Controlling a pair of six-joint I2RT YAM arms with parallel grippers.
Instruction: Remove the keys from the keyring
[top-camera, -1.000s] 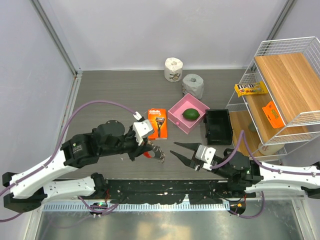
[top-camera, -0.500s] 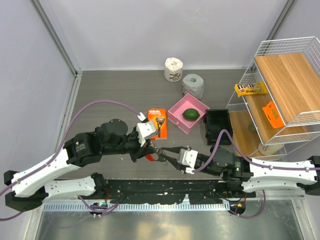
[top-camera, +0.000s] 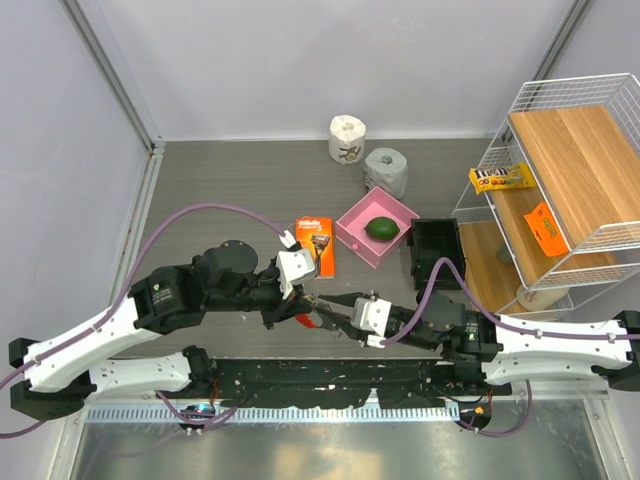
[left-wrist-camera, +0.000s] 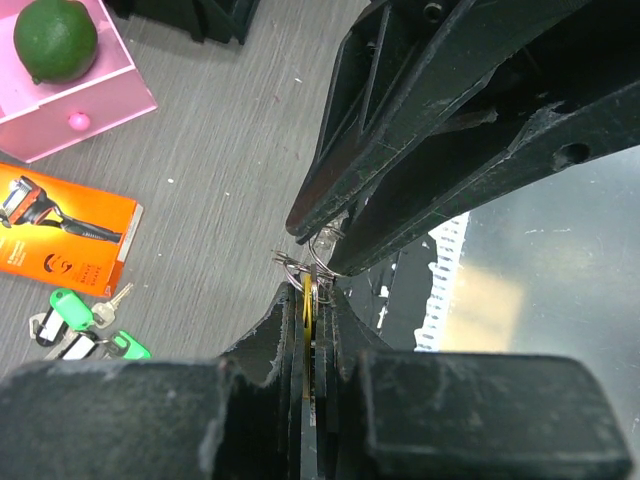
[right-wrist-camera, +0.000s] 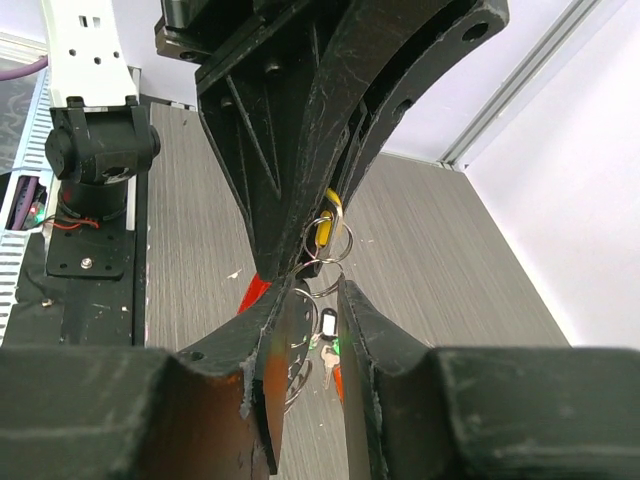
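My left gripper is shut edge-on on a yellow key tag, which also shows in the right wrist view. Small silvery split rings hang from the tag. My right gripper meets it tip to tip, its jaws narrowed onto one ring. Its black fingers fill the left wrist view. A bit of the red keyring shows behind my right gripper's left finger. Keys with green and black/white tags are below. They lie on the table.
The orange razor box lies just beyond the grippers. A pink box with a lime and a black bin stand to its right. Two toilet rolls are at the back. A wire rack with wooden shelves fills the right side.
My right gripper has moved left from open space to the left gripper's tip, and its jaws have narrowed around the rings. My left gripper shifted slightly right with the bunch.
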